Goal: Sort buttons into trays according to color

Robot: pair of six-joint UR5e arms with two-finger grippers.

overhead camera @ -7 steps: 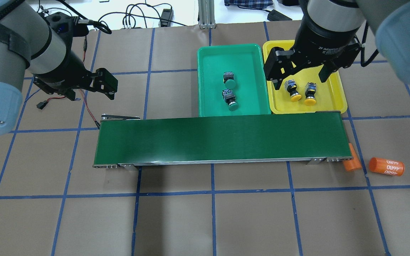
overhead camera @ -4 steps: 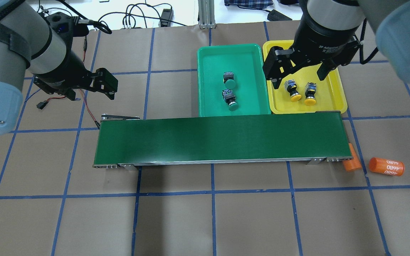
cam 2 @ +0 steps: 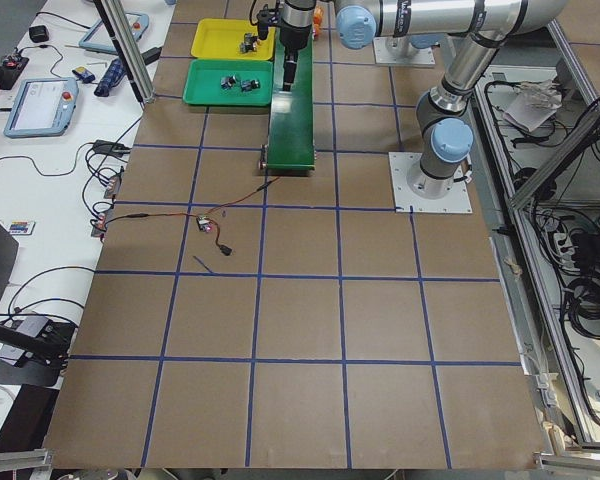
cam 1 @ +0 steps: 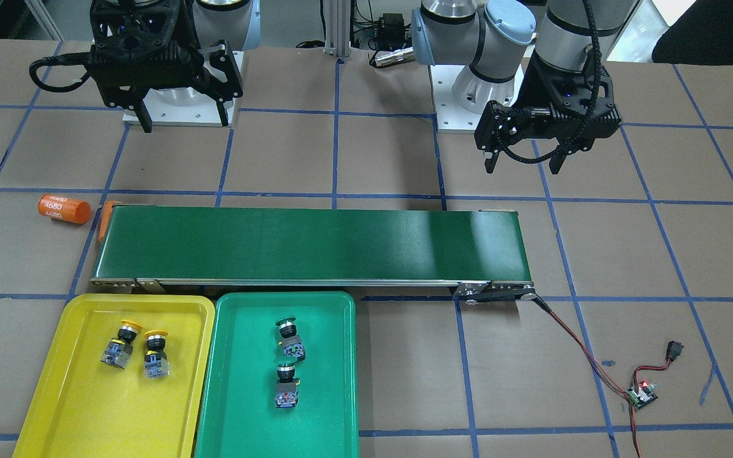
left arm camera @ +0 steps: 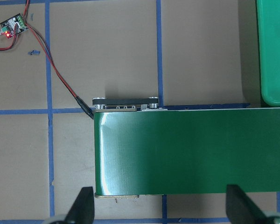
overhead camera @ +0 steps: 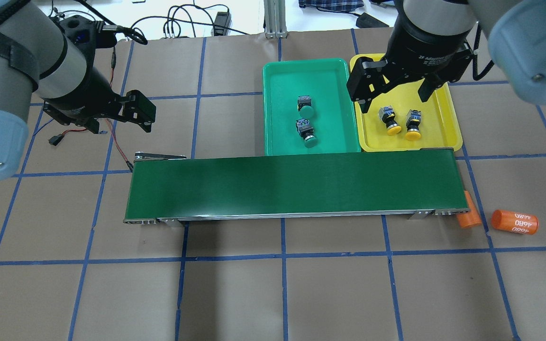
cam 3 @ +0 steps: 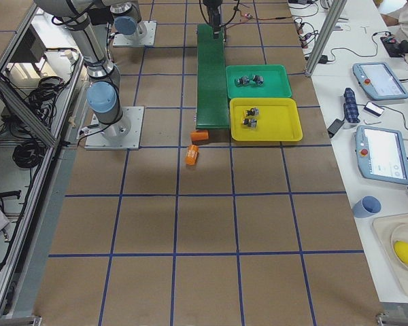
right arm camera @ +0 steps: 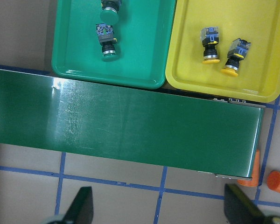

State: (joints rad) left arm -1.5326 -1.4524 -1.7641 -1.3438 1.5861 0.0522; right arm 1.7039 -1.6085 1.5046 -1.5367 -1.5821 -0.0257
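Front-facing: an orange cylinder marked "4680" lies just off the conveyor belt end. Both yellow buttons sit in the yellow tray, both green buttons in the green tray. The right gripper and left gripper hang across the belt from them, well apart.

Overhead: the right gripper's casing reads "2F Adaptive"; it is spread wide, empty.

Side views: grippers too small to judge.

Left wrist: left gripper splayed wide, nothing between, over the belt's end.

Right wrist: right gripper wide, empty; trays and buttons lie beyond the belt
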